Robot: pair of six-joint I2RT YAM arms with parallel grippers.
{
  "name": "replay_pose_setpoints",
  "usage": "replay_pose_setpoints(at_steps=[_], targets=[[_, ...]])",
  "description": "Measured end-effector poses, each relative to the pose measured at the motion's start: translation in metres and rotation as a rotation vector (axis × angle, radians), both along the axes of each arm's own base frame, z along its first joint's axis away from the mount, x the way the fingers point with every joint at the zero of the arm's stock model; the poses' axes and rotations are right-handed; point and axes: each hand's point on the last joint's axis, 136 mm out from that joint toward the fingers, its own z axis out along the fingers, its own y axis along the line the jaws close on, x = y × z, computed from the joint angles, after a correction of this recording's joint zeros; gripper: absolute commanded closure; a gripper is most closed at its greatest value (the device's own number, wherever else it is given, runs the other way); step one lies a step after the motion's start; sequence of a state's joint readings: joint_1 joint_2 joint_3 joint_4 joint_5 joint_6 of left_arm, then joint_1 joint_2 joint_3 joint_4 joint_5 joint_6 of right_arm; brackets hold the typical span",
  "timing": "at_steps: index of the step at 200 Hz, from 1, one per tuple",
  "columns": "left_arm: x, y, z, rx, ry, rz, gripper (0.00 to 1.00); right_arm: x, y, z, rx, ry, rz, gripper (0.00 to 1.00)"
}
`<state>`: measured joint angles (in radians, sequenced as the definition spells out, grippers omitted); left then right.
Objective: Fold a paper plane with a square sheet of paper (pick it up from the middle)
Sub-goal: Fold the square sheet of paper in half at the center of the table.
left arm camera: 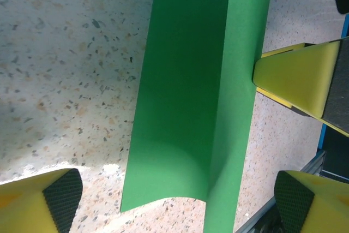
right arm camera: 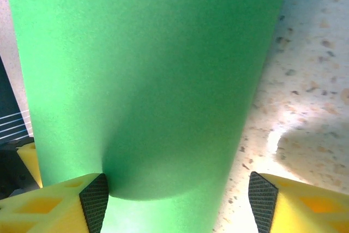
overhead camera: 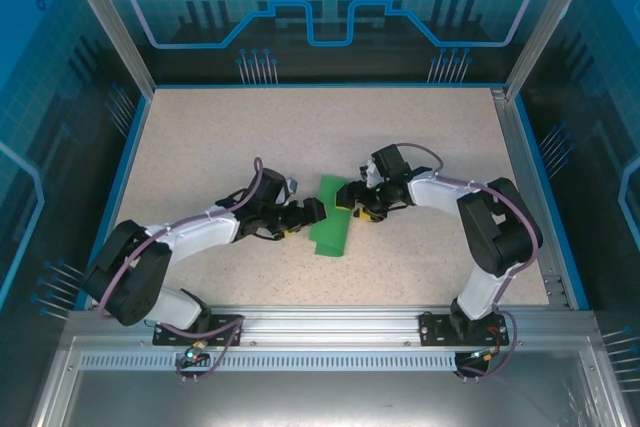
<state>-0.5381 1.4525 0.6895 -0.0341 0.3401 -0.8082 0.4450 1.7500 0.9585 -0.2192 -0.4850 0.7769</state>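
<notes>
Speckled table (overhead camera: 200, 157) under everything, and at its middle the green sheet of paper (overhead camera: 333, 219) lies folded into a narrow strip, one long flap bowing up beside the crease. It sits right between the two hands. The left gripper (overhead camera: 314, 211) is spread wide, with the strip just ahead of its pads (left arm camera: 62, 189) and untouched. The right gripper (overhead camera: 353, 203) is parted too and pinches nothing. The strip runs out between its fingers, one pad (right arm camera: 95, 200) against the paper's edge, the other clear.
</notes>
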Motion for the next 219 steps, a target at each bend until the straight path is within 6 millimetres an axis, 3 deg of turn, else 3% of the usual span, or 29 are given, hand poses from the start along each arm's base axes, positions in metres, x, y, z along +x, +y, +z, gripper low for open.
replay_pose_setpoints(at_steps=[46, 126, 219], targets=[[0.001, -0.012, -0.005, -0.037, 0.015, -0.031, 0.43, -0.005, -0.003, -0.006, -0.006, 0.016, -0.003, 0.28], [0.008, -0.031, 0.001, -0.13, -0.005, -0.052, 0.82, -0.009, -0.009, -0.01, -0.023, 0.022, -0.031, 0.28], [0.012, -0.04, -0.018, -0.138, 0.015, -0.051, 0.96, -0.017, -0.015, -0.015, -0.024, 0.026, -0.064, 0.25]])
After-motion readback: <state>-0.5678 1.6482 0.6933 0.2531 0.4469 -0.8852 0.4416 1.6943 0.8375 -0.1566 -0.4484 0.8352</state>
